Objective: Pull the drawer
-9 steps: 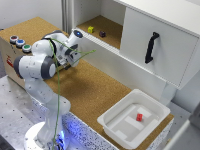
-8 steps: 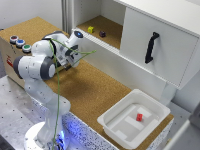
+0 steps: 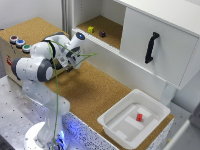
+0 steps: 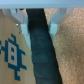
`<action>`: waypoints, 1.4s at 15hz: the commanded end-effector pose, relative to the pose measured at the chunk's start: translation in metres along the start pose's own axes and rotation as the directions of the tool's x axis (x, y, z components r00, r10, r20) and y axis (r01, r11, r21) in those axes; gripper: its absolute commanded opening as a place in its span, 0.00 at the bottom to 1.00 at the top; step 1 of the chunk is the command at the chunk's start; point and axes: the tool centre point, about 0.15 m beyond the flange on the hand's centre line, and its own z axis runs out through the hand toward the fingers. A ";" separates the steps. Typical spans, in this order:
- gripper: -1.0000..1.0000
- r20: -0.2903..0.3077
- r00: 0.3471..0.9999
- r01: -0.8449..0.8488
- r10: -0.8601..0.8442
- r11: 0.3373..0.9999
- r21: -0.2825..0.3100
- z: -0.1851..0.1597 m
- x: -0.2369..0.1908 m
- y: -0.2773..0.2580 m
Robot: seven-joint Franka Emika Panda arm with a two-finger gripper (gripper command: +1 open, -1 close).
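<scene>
We are holding the jaws (image 4: 38, 22) spread astride the black bar handle (image 4: 42, 52), whose long axis is running straight between them. The drawer (image 4: 12, 55) is sitting in the button-topped box (image 3: 10, 52), right beside the jaws on the worktop (image 3: 100, 90).

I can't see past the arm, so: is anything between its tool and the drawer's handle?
Nothing visible. In the wrist view the tool has its fingers on either side of the black handle, with no object between. In the exterior view the arm hides the drawer.
</scene>
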 end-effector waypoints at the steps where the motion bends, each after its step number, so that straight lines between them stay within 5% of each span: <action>1: 0.00 -0.076 0.994 -0.079 0.078 0.997 -0.007 -0.019 0.062 0.083; 4: 0.00 -0.122 0.992 -0.023 0.014 0.997 -0.078 -0.031 0.063 0.089; 12: 0.00 -0.139 0.990 -0.049 0.030 0.989 -0.140 -0.039 0.065 0.128; 14: 0.00 -0.156 0.987 0.006 -0.039 0.978 -0.208 -0.043 0.064 0.126; 15: 1.00 -0.174 0.978 0.064 -0.114 0.960 -0.271 -0.046 0.064 0.120; 19: 1.00 -0.208 0.942 0.157 -0.263 0.894 -0.419 -0.061 0.055 0.112; 21: 1.00 -0.229 0.937 0.144 -0.264 0.889 -0.434 -0.069 0.050 0.114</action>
